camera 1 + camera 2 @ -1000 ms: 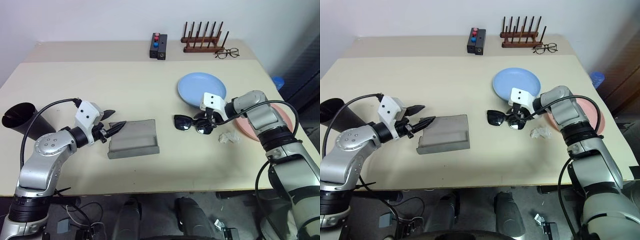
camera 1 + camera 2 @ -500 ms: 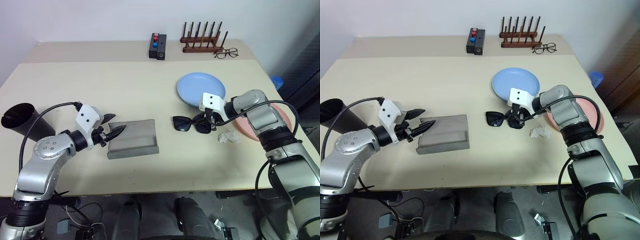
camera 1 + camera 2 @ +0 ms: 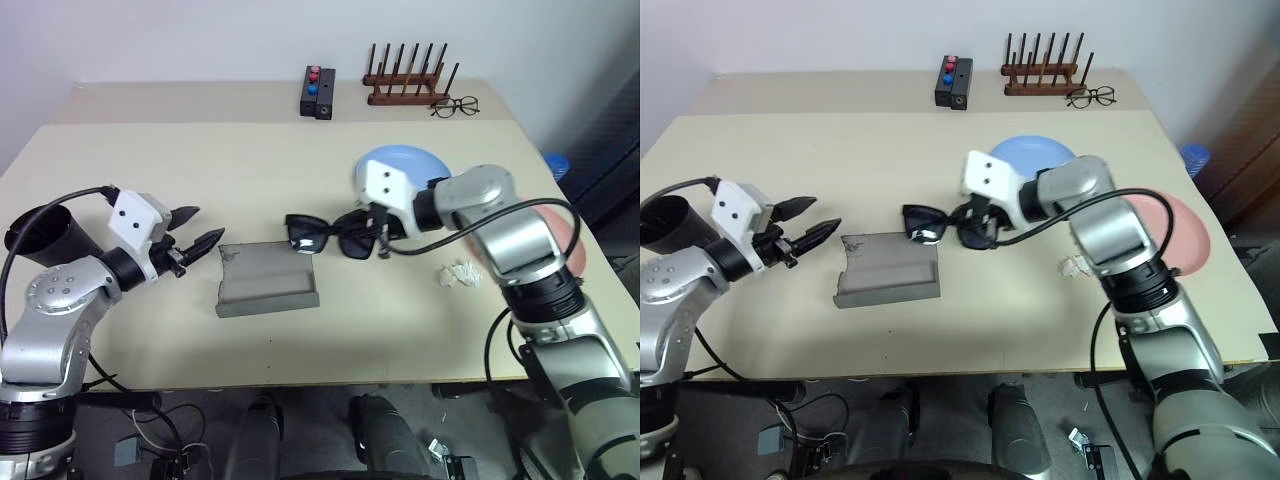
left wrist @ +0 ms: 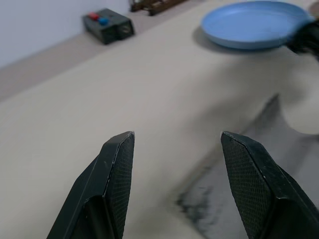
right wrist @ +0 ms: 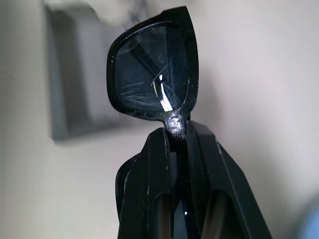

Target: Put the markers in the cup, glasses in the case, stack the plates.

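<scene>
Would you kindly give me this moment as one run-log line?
right gripper: shut on glasses, lifted beside case | left gripper: open, empty, at case's other side | plates unstacked

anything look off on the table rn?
One oddity: a crumpled white scrap lies loose on the table near the pink plate. Otherwise, the grey case lies open while the right gripper carries the sunglasses.
</scene>
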`<move>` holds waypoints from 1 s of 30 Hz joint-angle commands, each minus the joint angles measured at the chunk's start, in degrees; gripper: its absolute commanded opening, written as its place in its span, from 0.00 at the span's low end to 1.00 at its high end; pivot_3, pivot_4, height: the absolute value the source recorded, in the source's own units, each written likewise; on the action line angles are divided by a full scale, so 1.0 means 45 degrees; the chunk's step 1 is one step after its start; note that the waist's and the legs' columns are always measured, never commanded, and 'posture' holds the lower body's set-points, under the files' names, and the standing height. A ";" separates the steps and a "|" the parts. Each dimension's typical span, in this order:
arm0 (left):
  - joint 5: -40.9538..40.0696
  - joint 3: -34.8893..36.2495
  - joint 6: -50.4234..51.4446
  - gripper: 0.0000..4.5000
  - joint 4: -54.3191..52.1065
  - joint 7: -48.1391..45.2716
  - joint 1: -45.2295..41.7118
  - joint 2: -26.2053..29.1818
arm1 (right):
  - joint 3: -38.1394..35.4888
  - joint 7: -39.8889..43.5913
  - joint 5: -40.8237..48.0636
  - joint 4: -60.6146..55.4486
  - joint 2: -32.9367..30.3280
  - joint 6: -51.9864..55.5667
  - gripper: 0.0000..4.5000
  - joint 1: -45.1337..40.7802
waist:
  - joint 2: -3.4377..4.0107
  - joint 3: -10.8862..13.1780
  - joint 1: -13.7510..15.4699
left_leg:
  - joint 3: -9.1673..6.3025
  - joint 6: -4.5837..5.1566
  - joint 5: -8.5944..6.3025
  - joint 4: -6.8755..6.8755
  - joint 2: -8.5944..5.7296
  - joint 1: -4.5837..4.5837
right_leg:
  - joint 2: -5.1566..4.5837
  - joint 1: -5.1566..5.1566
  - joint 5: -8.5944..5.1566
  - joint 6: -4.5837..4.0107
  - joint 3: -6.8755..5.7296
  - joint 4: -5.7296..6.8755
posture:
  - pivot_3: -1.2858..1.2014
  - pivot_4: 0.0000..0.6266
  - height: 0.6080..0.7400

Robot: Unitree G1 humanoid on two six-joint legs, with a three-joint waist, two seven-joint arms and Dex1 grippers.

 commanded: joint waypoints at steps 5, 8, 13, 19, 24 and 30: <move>-0.0101 0.0163 -0.0386 0.63 0.0089 -0.0316 -0.0513 0.0293 | 0.2044 -0.1697 -0.0727 -0.1470 0.1140 0.0456 0.01 -0.0061 | -0.0003 -0.0002 -0.0010 | 0.0000 0.0000 0.0000 0.0000 0.0001 -0.0003 | 0.0001 -0.0005 0.0001 -0.0001 0.0000 0.0001 | 0.52 0.24 0.99; -0.0154 0.0070 -0.0292 0.63 0.0055 -0.0512 -0.0475 0.0352 | 0.2598 -0.2136 -0.0849 -0.1129 0.1805 0.0550 0.01 -0.0258 | -0.0003 -0.0002 -0.0022 | 0.0000 0.0000 0.0000 0.0000 0.0001 -0.0007 | 0.0001 -0.0009 0.0001 -0.0001 0.0000 0.0001 | 0.52 0.24 0.99; -0.0054 -0.0118 -0.0297 0.63 -0.0001 -0.0527 -0.0448 0.0249 | 0.3242 -0.2770 -0.1246 0.0138 0.2902 0.0223 0.01 -0.0604 | -0.0003 -0.0002 -0.0036 | 0.0000 0.0000 0.0000 -0.0005 0.0003 -0.0008 | 0.0004 -0.0017 0.0001 -0.0001 0.0000 0.0006 | 0.52 0.24 0.99; -0.0086 -0.0115 -0.0248 0.63 -0.0134 -0.0435 -0.0331 0.0209 | 0.3498 -0.2946 -0.1369 0.0994 0.3494 -0.0223 0.01 -0.0672 | -0.0007 -0.0004 -0.0024 | 0.0000 0.0000 0.0000 -0.0004 0.0002 -0.0016 | 0.0003 -0.0020 0.0002 0.0001 -0.0001 0.0007 | 0.52 0.24 0.99; -0.0112 -0.0095 -0.0187 0.63 -0.0301 -0.0327 -0.0180 0.0149 | 0.3850 -0.2865 -0.1861 0.1204 0.2977 -0.0969 0.01 -0.0366 | -0.0008 -0.0004 -0.0015 | 0.0000 0.0000 0.0000 -0.0004 0.0002 -0.0017 | 0.0003 -0.0022 0.0002 0.0001 -0.0001 0.0007 | 0.52 0.24 0.99; -0.0102 -0.0209 -0.0175 0.63 -0.0248 -0.0279 -0.0225 0.0129 | 0.3632 -0.2569 -0.1905 0.0443 0.2247 -0.0943 0.01 -0.0125 | -0.0007 -0.0004 -0.0024 | 0.0000 0.0000 0.0000 -0.0004 0.0002 -0.0017 | 0.0003 -0.0025 0.0002 0.0000 -0.0001 0.0007 | 0.52 0.24 0.99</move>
